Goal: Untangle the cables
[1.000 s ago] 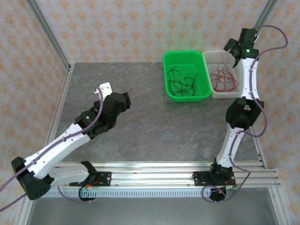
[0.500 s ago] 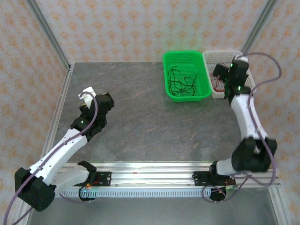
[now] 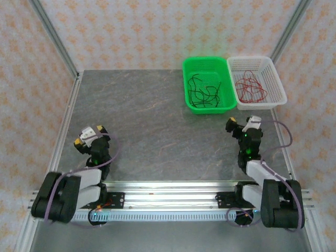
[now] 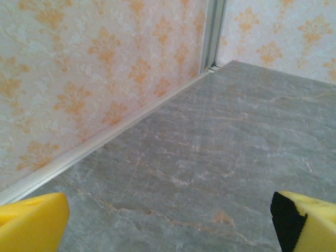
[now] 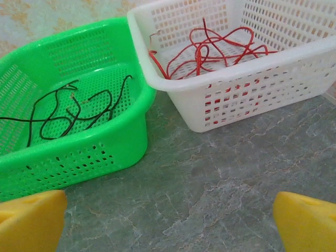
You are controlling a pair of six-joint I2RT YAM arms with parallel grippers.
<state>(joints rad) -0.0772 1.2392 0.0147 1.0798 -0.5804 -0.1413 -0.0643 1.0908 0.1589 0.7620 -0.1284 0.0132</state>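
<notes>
In the upper right of the top view, the black cables [image 3: 205, 93] lie loosely curled inside the green basket [image 3: 195, 67]. The red cables [image 3: 249, 89] lie in the white basket [image 3: 273, 71] just beside it. Both arms sit folded at the bottom edge of the grey worktop [image 3: 152, 126]. The left gripper [image 4: 168, 223] is spread wide and empty. The right gripper [image 5: 168, 220], facing both baskets, is likewise wide and empty.
</notes>
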